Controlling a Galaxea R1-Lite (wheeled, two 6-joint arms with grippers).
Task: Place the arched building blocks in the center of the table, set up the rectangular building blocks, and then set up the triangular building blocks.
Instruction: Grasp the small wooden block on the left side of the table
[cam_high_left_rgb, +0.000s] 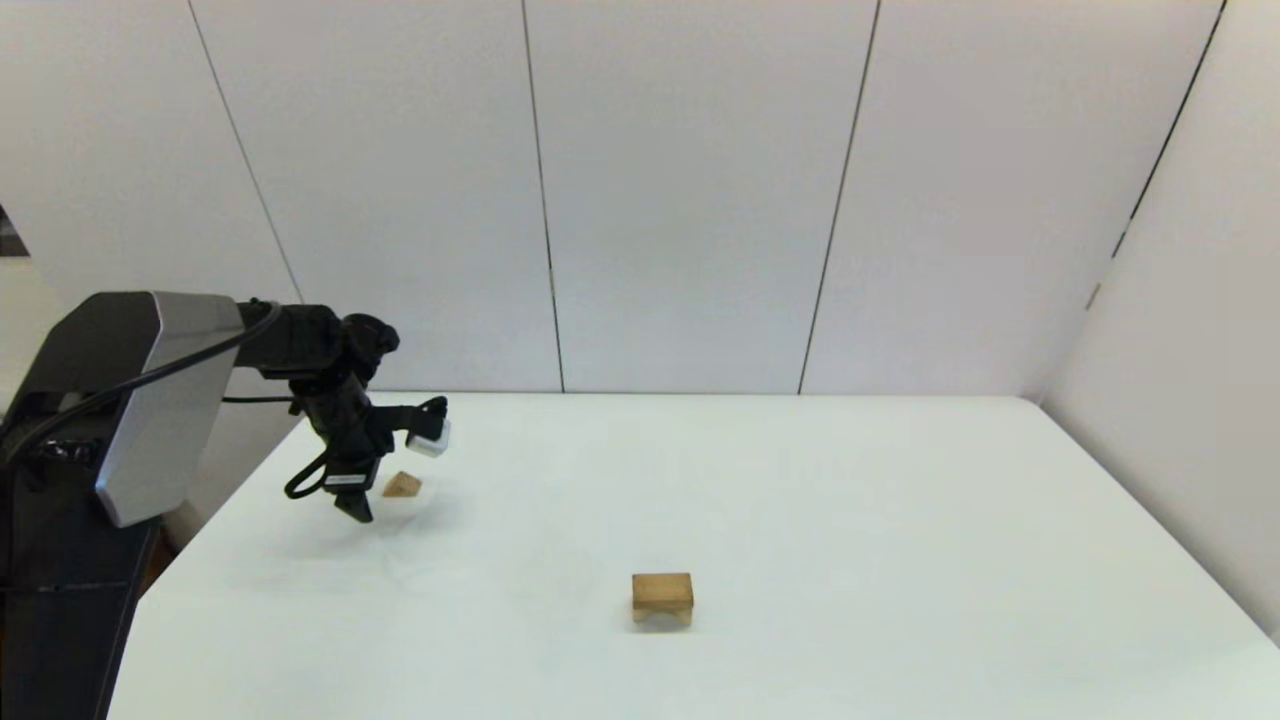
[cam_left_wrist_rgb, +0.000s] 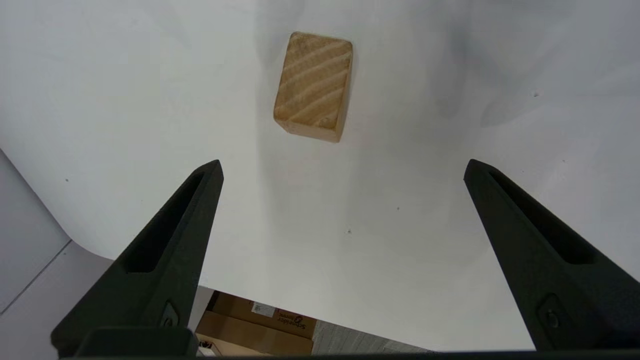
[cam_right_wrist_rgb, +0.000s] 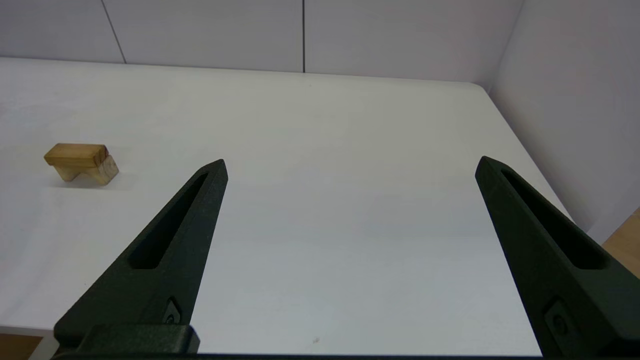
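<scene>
A triangular building block lies just ahead of my left gripper (cam_left_wrist_rgb: 342, 167), jaws wide, so I'd centre over the wedge, then descend squarely.

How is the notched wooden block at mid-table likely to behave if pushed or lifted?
The arched block looks like solid wood, so probably stiff when gripped. It stands notch down on two feet on the table, so a low push likely slides it; a high one might tip it. Flat faces: unlikely to roll.
</scene>
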